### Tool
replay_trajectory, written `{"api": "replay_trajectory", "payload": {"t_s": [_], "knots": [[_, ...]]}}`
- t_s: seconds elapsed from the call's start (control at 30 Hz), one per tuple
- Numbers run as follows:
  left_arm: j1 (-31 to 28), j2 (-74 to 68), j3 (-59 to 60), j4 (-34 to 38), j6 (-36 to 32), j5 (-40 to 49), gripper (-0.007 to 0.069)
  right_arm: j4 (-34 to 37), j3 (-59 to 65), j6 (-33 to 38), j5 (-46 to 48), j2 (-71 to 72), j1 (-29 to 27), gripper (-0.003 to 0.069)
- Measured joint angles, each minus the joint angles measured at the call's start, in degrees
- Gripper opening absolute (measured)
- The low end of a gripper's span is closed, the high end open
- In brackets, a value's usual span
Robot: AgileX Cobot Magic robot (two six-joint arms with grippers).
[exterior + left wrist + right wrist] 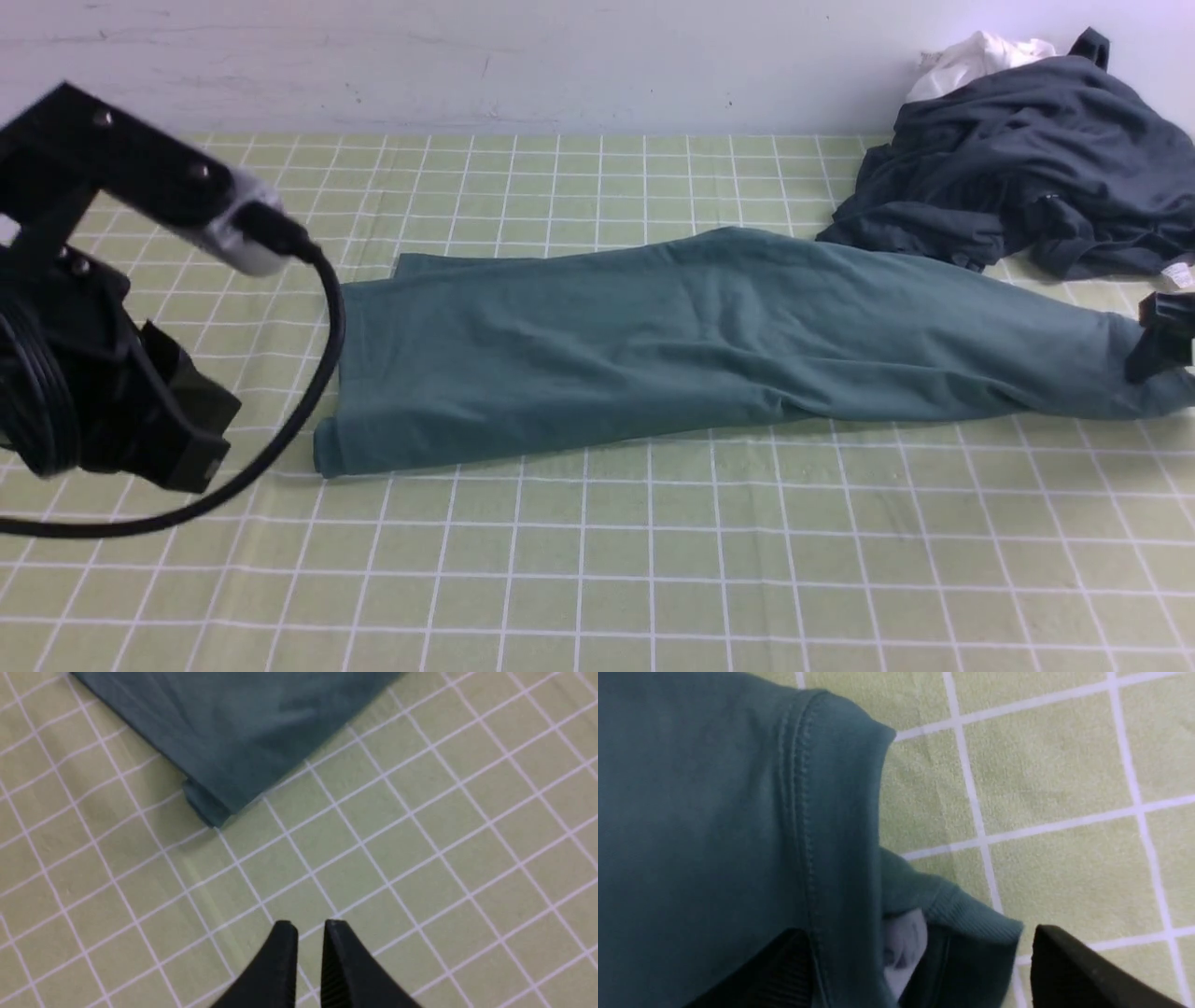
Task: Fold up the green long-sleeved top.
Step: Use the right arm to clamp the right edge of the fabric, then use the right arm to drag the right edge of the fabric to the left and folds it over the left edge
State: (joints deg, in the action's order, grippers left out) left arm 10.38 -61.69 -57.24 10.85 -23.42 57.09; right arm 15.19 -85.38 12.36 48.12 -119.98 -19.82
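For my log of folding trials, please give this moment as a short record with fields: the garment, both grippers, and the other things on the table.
garment: muted teal-green soft knit long-sleeved top, lying as a long layered band across the table
surface: yellow-green tablecloth with white grid
left gripper: jaws nearly together, empty, over bare tablecloth near the top's corner
right gripper: jaws wide open, a ribbed edge and pale patch of the top between them
other: crumpled charcoal-grey garment at the back right, small white cloth behind it

A grey garment [1018,168] is heaped at the bench's [653,560] far right corner; a white cloth [976,56] is seen behind it, against the wall [467,56].
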Motion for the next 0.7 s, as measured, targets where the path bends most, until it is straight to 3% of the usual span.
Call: {"api": "replay_trajectory", "payload": {"t_s": [0.1, 0.2, 0.33, 0.43, 0.53, 0.7], "knots": [[0.0, -0.5, 1.8, -1.0, 0.0, -3.3, 0.0069, 1.2, -0.1, -2.6, -1.3, -1.3, 0.0, 0.0575], [0.0, -1.1, 2.3, -1.3, 0.0, -4.7, 0.0069, 1.5, -0.1, -2.9, -1.5, -1.4, 0.0, 0.0513], [0.0, -2.2, 2.4, -1.3, 0.0, -5.0, 0.0069, 2.4, 0.0, -1.0, -1.3, -0.8, 0.1, 0.0217], [0.0, -2.6, 2.4, -1.3, 0.0, -5.2, 0.0069, 2.2, 0.0, 1.9, -1.2, 1.7, 0.0, 0.0053], [0.0, -2.8, 2.4, -1.3, 0.0, -6.1, 0.0069, -1.1, 0.0, 3.2, -1.1, 6.0, -0.7, 0.0034], [0.0, -2.8, 2.5, 0.3, 0.0, -7.5, 0.0069, -13.9, 0.0, 2.9, -0.4, 13.8, -2.6, 0.0034]]}}
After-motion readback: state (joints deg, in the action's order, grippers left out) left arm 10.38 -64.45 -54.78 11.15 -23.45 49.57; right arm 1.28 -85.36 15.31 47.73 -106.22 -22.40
